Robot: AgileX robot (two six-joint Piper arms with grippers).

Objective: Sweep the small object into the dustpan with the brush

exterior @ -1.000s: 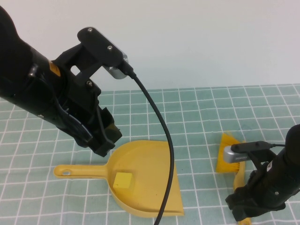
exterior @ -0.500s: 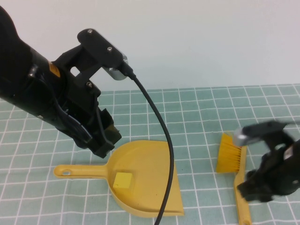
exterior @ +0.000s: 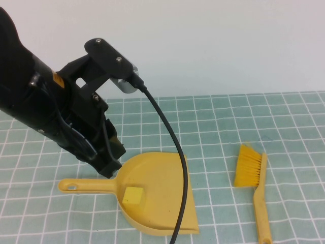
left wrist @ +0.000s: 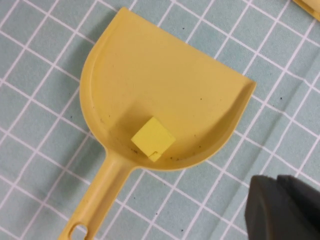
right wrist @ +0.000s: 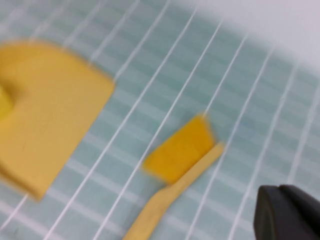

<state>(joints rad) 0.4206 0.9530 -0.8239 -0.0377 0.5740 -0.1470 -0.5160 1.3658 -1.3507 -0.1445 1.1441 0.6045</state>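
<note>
The left gripper (exterior: 109,165) hangs with its fingers pressed together on nothing, its tip poised high above the spot where the dustpan's handle meets the scoop, at about nine o'clock from the scoop's centre in the high view. In the left wrist view only a dark corner of that gripper (left wrist: 282,210) shows, apart from the pan. Behind the tip the bulky black left arm (exterior: 45,107) rises toward ten o'clock, and a black cable (exterior: 175,152) loops from its wrist camera down across the scoop. The right gripper (right wrist: 287,212) is out of the high view; a dark piece of it shows in the right wrist view, fingers closed and empty, clear of the brush. The small object (exterior: 134,195), a pale-yellow cube, sits inside the dustpan (exterior: 162,178), on the scoop floor near the curved back wall close to the handle root; the left wrist view shows it (left wrist: 153,138) resting against that rear curve of the pan (left wrist: 165,85). The pan's handle points to nine o'clock, its straight open lip to three o'clock. The brush (exterior: 254,188) lies flat on the green checked cloth (exterior: 228,117), well apart from the pan at three o'clock of it, bristles toward twelve o'clock and handle running to six o'clock.
</note>
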